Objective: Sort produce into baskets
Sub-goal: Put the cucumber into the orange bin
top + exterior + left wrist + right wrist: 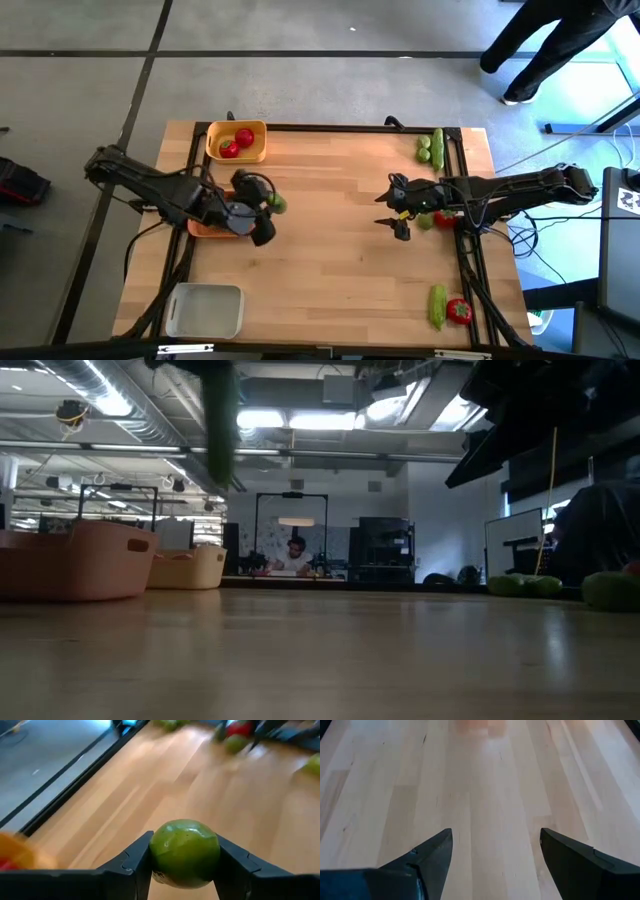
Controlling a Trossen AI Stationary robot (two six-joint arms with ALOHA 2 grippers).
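My left gripper (274, 205) is shut on a long green cucumber (184, 852), held above the table just right of the orange basket (203, 229), which my arm mostly hides. In the low view the cucumber (220, 430) shows as an upright green streak. The yellow basket (237, 141) at the far left holds two red tomatoes (238, 142). The white-grey basket (205, 310) stands at the near left. My right gripper (393, 212) hangs open over bare wood right of centre, with nothing between its fingers (427, 855). My left gripper pinches the cucumber by its two opposite sides (156, 851) between its two fingers. The fingers slant downward, coming from the table's left. The cucumber is lifted clear of the table.
A lime (425, 221) and a tomato (445, 219) lie under my right arm. A cucumber with limes (432, 148) lies at the far right, a cucumber (437, 305) and a tomato (459, 311) at the near right. A person (545, 40) stands beyond the far right corner.
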